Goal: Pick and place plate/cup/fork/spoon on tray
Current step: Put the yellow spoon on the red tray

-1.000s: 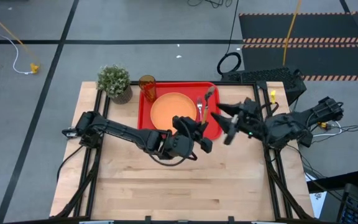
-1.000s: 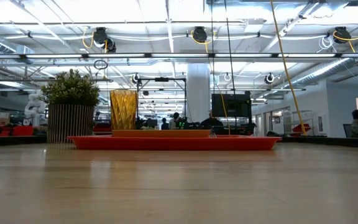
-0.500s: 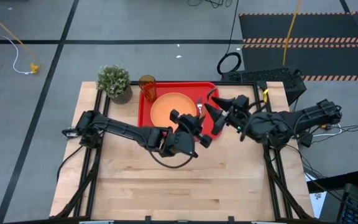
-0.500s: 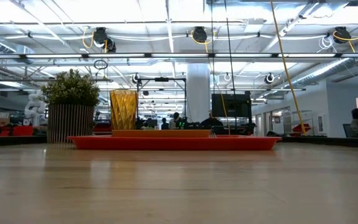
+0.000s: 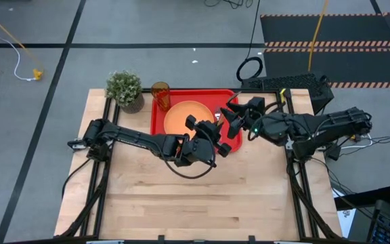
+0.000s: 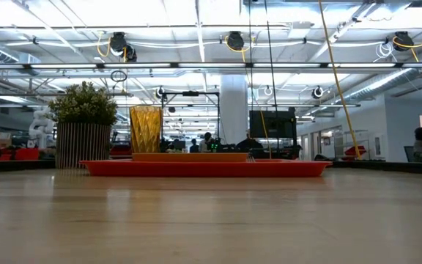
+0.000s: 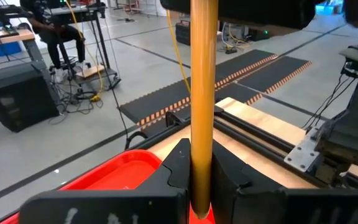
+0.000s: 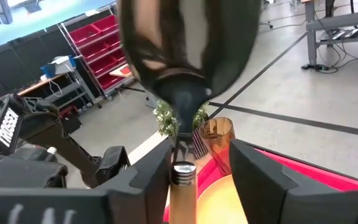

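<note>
Orange-handled spoon (image 7: 202, 106) clenched by left fingers only in wrist views; low view misses it

My left gripper (image 5: 215, 129) sits over the tray's (image 5: 158, 122) five o'clock edge, shut on the spoon's (image 7: 202, 93) handle, which stands up between my fingers. My right gripper (image 5: 230, 116) comes in from three o'clock, closing on the same spoon just beside the left one. The plate (image 5: 185, 114) lies in the tray's middle. The cup (image 5: 160, 92) stands in the tray's eleven o'clock corner. The plant (image 5: 125, 89) stands on the table (image 5: 141, 196), just off the tray at ten o'clock, beside the cup.
</note>
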`<act>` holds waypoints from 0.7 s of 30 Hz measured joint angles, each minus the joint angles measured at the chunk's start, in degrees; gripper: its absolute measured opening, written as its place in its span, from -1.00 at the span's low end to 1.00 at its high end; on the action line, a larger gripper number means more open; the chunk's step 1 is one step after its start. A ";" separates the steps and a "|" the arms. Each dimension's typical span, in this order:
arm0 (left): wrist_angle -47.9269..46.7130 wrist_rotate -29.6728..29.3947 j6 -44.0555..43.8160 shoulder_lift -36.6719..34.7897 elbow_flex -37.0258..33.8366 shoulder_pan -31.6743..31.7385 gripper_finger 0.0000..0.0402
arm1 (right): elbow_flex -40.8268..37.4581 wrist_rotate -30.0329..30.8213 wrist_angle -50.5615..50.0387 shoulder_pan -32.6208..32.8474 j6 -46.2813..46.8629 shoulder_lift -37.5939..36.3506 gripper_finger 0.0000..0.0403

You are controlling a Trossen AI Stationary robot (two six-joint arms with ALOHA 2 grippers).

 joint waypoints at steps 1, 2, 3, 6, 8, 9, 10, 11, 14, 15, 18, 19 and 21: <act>-0.27 -0.02 -0.04 0.00 0.02 0.09 -0.87 | 0.00 0.01 0.00 0.00 -0.17 0.00 -0.26; -0.76 -0.02 -0.30 0.00 0.02 0.21 -0.87 | 0.00 0.01 -0.02 0.02 -0.26 0.00 -0.29; -1.17 0.01 -0.55 0.00 0.02 0.25 -0.87 | 0.00 0.06 -0.10 0.00 -0.45 0.00 -0.33; -1.67 0.03 -0.43 0.00 0.02 0.53 -0.87 | 0.00 0.77 -0.99 -0.01 -0.50 0.00 -0.39; -2.31 0.06 -0.41 0.00 0.02 0.83 -0.87 | 0.00 1.50 -1.81 -0.06 0.13 0.00 -0.40; -2.83 0.02 -0.47 0.00 0.02 0.99 -0.87 | 0.00 1.58 -2.41 -0.06 0.47 0.00 -0.40; -3.32 0.02 -0.48 0.00 0.02 1.15 -0.87 | 0.00 1.60 -3.01 -0.16 0.86 0.00 -0.40; -3.76 0.01 -0.58 0.00 0.02 1.34 -0.87 | 0.00 1.62 -3.50 -0.26 1.40 0.03 -0.38; -4.04 -0.03 -0.87 0.00 0.02 1.75 -0.87 | -0.02 1.69 -3.87 -0.28 1.95 0.38 -0.32; -4.04 -0.04 -0.92 0.00 0.04 1.76 -0.87 | -0.02 1.68 -3.90 -0.28 1.99 0.42 -0.30; -4.08 -0.04 -1.01 0.00 0.04 1.84 -0.87 | -0.02 1.67 -3.78 -0.39 2.01 0.59 -0.26; -4.08 -0.04 -1.01 0.00 0.04 1.84 -0.87 | -0.02 1.65 -3.81 -0.61 2.01 0.67 -0.25; -4.08 -0.04 -1.01 0.00 0.04 1.80 -0.87 | -0.04 1.24 -3.90 -0.69 1.99 0.82 -0.26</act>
